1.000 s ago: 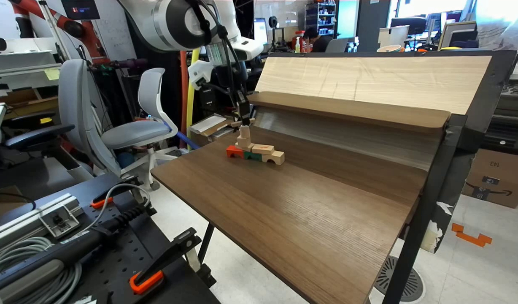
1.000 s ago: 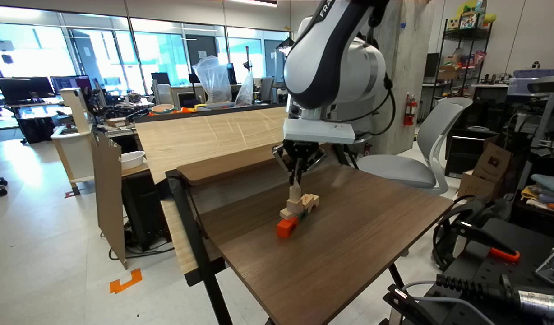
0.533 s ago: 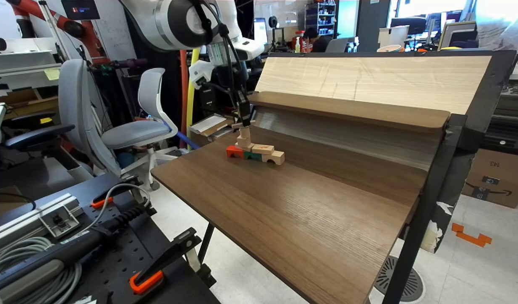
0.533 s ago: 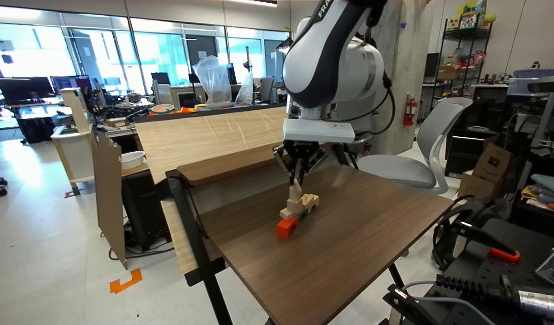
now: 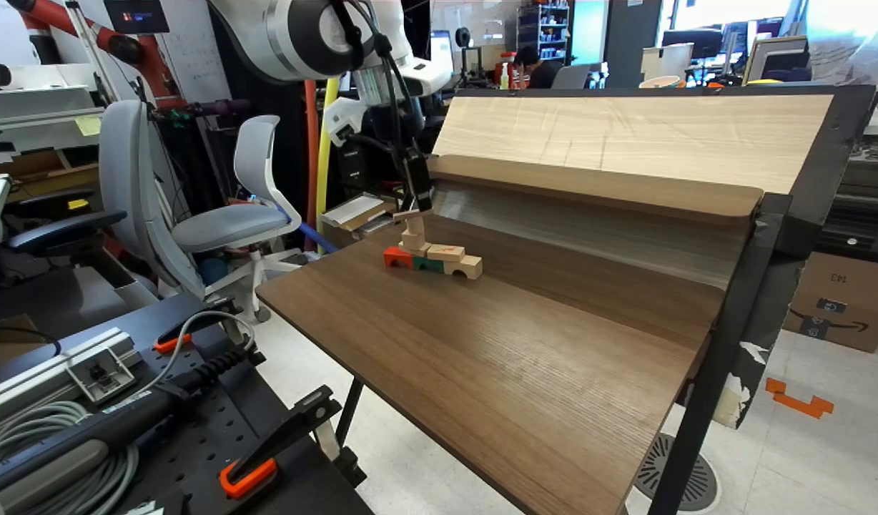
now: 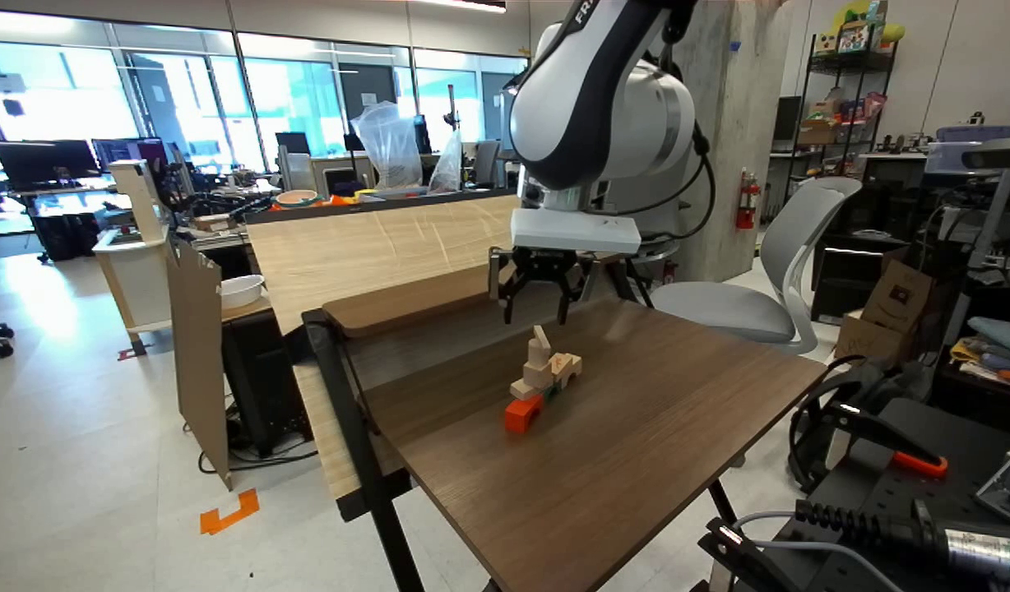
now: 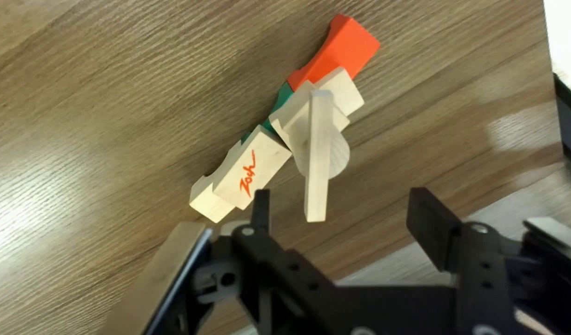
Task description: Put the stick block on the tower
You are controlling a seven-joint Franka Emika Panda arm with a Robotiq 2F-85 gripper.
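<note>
The stick block, a thin pale wooden bar here, lies across the round top of the tower, its near end jutting past the edge. In both exterior views the stick sits on top of the upright pale blocks of the tower. My gripper is open, its fingers well apart and neither touching the stick. An exterior view has the gripper just above and behind the tower's top. The cylinder's top is partly covered by the stick in the wrist view.
Beside the tower's foot are a red-orange arch block, a green block and a pale block with red lettering. All stand on the brown table. A raised shelf runs along the table's back.
The jaws, closed at the stick before, have spread apart and let it go. My gripper has drawn up and back a little. The stick stays on the tower.
</note>
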